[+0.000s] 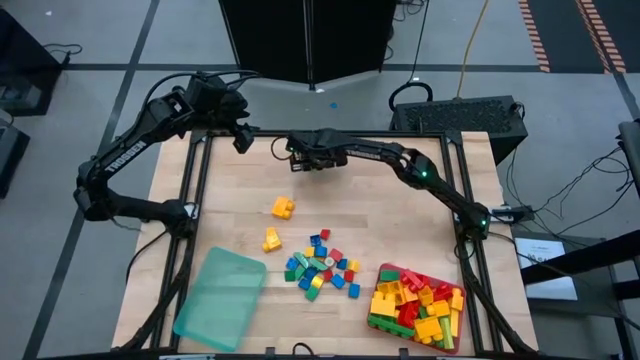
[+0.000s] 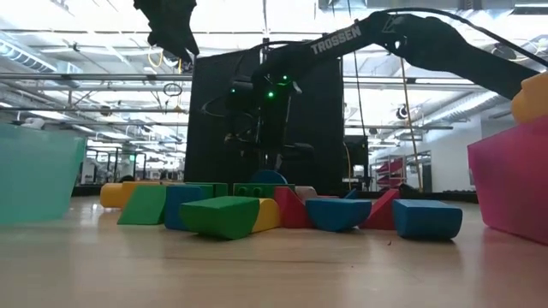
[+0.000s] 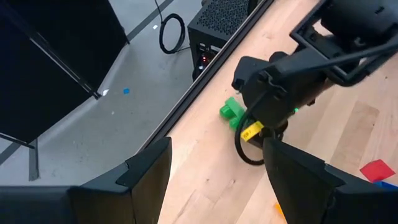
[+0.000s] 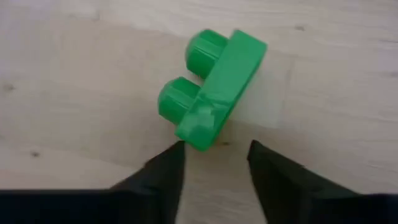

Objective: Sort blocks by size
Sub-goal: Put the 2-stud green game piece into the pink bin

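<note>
From above, the wooden table (image 1: pixel 250 185) carries a flat red plastic tray (image 1: pixel 384 274) at its near right corner, piled with larger yellow, red and green studded bricks (image 1: pixel 420 305), so a good share of the big ones looks sorted already. The flat translucent teal tray (image 1: pixel 220 297) at the near left corner appears bare. A loose cluster of small mixed-colour bricks (image 1: pixel 322 268) lies between the trays, with two yellow bricks (image 1: pixel 283 207) nearer the middle. The right gripper (image 1: pixel 303 157) reaches toward the far edge; the left gripper (image 1: pixel 243 137) hangs near the far left corner.

At table height, the unsorted bricks line up across the middle, a green wedge-like block (image 2: pixel 220 215) foremost, with the teal tray wall on one side and the red tray wall on the other.

The left wrist camera shows its own fingers (image 3: pixel 149 171) spread wide and empty, and beyond them the right arm over a small green two-stud plastic brick (image 3: pixel 232 112) by the far edge.

The right wrist camera shows that green brick (image 4: pixel 214 89) lying on the wood just ahead of partly spread fingers (image 4: pixel 165 163), not yet gripped.

Judging by this, sorting is perhaps half done: the small bricks remain, and none has reached the teal tray.
</note>
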You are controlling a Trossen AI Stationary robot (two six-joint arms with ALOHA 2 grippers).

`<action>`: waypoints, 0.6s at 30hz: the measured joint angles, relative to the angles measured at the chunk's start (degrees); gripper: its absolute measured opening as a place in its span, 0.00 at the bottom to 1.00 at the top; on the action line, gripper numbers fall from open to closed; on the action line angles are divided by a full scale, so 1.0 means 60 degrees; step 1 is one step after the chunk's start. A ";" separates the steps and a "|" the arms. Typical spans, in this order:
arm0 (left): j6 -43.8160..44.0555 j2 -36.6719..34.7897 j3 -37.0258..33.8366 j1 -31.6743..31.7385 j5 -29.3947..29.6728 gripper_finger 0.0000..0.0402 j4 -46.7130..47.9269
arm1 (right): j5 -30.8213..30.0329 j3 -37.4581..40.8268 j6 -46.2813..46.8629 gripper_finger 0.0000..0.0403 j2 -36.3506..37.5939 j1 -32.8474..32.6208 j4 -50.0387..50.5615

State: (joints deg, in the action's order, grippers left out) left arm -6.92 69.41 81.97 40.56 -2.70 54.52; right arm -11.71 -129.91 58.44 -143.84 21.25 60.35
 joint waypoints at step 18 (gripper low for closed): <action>-0.0252 0.0000 0.0000 0.0060 0.0009 0.64 0.0045 | 0.1329 -0.0007 -0.2825 0.12 0.0679 0.0477 -0.1165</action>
State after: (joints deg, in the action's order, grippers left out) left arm -8.43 69.41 81.97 40.91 -2.65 54.79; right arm -3.73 -129.95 41.49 -139.76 24.12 53.36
